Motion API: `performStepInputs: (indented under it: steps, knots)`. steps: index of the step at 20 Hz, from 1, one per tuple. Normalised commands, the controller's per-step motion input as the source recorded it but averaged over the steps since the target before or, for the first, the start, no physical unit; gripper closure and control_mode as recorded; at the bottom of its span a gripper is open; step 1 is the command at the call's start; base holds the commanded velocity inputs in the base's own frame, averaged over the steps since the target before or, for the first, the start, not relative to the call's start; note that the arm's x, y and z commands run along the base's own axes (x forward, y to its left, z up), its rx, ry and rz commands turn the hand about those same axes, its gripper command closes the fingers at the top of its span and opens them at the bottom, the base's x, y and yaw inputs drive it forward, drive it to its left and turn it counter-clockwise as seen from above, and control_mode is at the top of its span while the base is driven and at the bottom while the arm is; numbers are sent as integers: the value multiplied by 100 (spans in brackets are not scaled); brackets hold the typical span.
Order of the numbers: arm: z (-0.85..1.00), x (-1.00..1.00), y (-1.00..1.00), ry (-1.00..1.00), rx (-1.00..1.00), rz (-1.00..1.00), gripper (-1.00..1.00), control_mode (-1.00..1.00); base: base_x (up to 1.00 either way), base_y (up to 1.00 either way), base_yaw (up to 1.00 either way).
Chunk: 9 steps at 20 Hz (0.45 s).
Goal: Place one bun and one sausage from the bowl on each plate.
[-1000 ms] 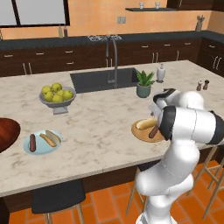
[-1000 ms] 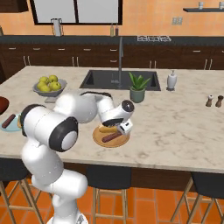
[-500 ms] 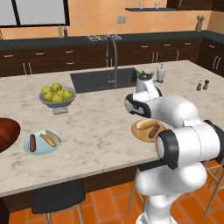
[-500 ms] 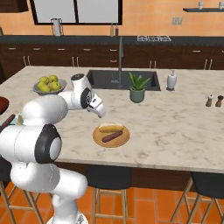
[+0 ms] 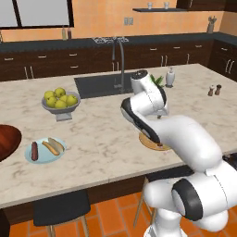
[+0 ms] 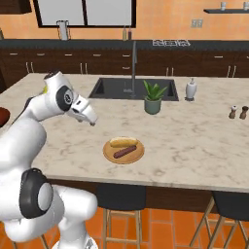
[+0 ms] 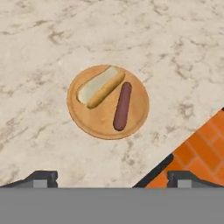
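The tan plate point(image 7: 83, 116) lies on the marble counter with a bun point(image 7: 100, 86) and a sausage point(image 7: 122, 106) side by side on it. My gripper point(image 7: 113, 179) hangs well above it, open and empty, fingertips point(image 7: 41, 177) wide apart. From the right base, the gripper point(image 6: 91, 121) is raised to the left of the tan plate point(image 6: 109, 151). The light-blue plate point(image 5: 28, 159) at the left holds a sausage point(image 5: 34, 151) and a bun point(image 5: 53, 146). The brown bowl point(image 5: 7, 141) shows at the left edge, its contents hidden.
A grey bowl of yellow-green fruit point(image 5: 60, 102) stands behind the blue plate. The sink point(image 6: 131, 90) with its faucet, a potted plant point(image 6: 152, 99), a soap bottle point(image 6: 191, 90) and two shakers point(image 6: 238, 112) are further back. Stools stand under the counter's front edge.
The gripper has left the tan plate, risen and swung back to the left. The bun and sausage stay on that plate.
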Motion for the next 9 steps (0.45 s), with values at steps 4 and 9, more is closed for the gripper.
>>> performStepInputs:
  steps: [4, 9]
  knots:
    - [0, -100, -6, -6, 3, 15, -100, -100, 0, 0, 0]
    - [0, -100, -1, -25, 5, 17, -100, -100, 0, 0, 0]
